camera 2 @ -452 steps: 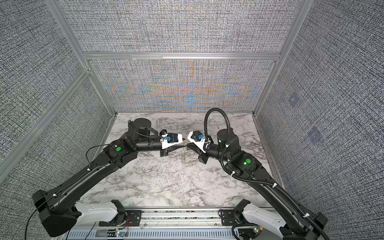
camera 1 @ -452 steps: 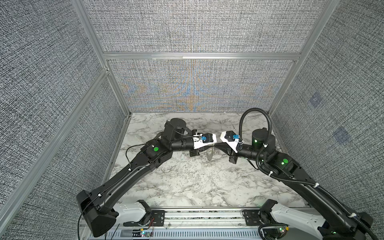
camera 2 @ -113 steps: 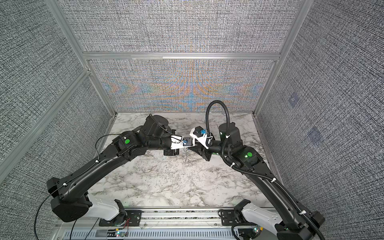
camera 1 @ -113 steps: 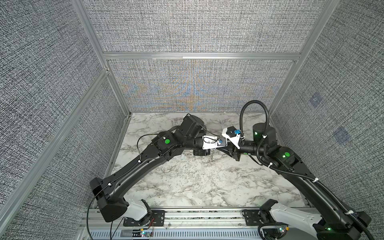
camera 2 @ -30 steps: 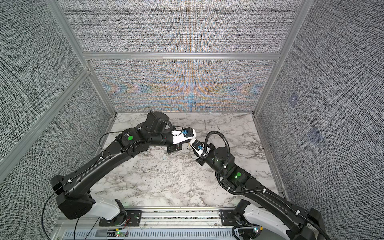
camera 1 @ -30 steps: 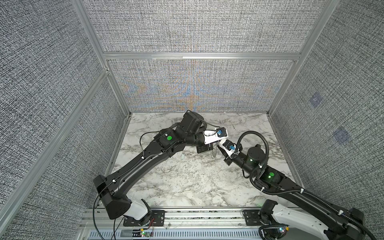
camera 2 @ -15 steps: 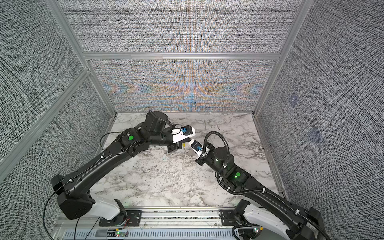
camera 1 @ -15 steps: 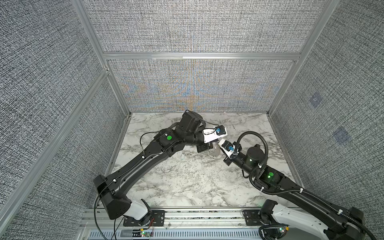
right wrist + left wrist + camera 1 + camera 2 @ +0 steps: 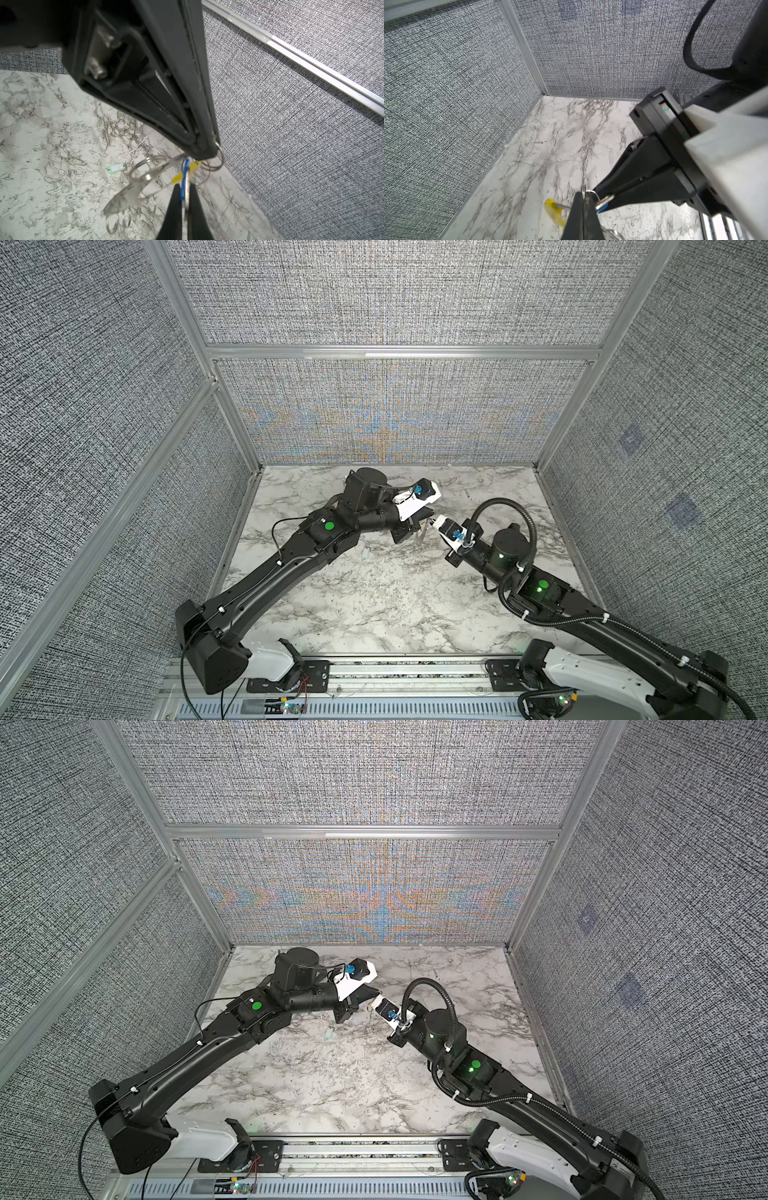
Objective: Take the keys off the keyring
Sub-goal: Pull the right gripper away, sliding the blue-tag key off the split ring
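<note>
**Pincers tip to tip above desk, both clenched**

Tag [image 9: 116, 168] lies on the desk [image 9: 41, 145] beyond the right pincer [image 9: 184, 188]; it has a white label, writing unreadable. Both arms reach inward, tips nearly touching, clear of the desk. Left pincer [image 9: 583, 194] is clenched on the keyring [image 9: 553, 210]. Right pincer is clenched on the blue key [image 9: 602, 205], just beside the left tip. Silver key [image 9: 124, 197] hangs below the left pincer.

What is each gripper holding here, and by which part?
Left gripper pinches the keyring by its bare wire rim. Right gripper clamps the blue-headed key; whether by head or blade is unclear.
</note>
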Action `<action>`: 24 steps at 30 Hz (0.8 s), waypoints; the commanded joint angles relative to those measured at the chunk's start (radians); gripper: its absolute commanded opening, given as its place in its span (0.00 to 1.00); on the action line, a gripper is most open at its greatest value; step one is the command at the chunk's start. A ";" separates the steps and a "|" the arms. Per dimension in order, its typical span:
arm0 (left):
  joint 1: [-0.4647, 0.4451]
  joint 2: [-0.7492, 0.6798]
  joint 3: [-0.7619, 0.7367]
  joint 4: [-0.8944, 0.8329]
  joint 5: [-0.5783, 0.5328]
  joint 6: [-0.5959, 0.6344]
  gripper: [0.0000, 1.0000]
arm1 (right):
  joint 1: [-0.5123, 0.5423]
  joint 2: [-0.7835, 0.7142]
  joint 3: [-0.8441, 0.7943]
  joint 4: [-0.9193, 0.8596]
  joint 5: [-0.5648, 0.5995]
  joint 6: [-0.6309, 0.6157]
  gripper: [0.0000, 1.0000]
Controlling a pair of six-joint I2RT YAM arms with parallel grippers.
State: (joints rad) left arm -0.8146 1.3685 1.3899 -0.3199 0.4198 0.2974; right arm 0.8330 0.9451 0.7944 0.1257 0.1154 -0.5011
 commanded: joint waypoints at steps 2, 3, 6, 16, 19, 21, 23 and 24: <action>0.004 -0.021 -0.055 0.170 0.074 -0.105 0.00 | 0.006 0.020 0.040 -0.031 -0.005 -0.083 0.00; 0.005 -0.026 -0.069 0.192 0.080 -0.118 0.00 | 0.006 0.025 0.053 -0.048 -0.008 -0.096 0.00; 0.008 -0.045 -0.107 0.245 0.081 -0.150 0.00 | 0.008 0.043 0.085 -0.108 -0.013 -0.125 0.00; 0.019 -0.064 -0.160 0.314 0.086 -0.194 0.00 | 0.007 0.037 0.123 -0.185 -0.039 -0.165 0.00; 0.027 -0.074 -0.164 0.310 0.077 -0.186 0.00 | 0.005 0.034 0.122 -0.209 0.000 -0.139 0.00; 0.031 -0.081 -0.166 0.301 0.063 -0.174 0.00 | 0.002 0.018 0.110 -0.206 0.015 -0.110 0.00; 0.038 -0.092 -0.168 0.296 0.051 -0.166 0.00 | -0.003 0.000 0.085 -0.194 0.019 -0.082 0.00; 0.043 -0.097 -0.170 0.294 0.044 -0.163 0.00 | -0.009 -0.010 0.072 -0.189 0.021 -0.067 0.00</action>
State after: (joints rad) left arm -0.7803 1.2842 1.2205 -0.0467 0.4870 0.1215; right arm 0.8299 0.9512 0.8867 -0.0723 0.1154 -0.6209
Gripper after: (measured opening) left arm 0.049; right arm 0.057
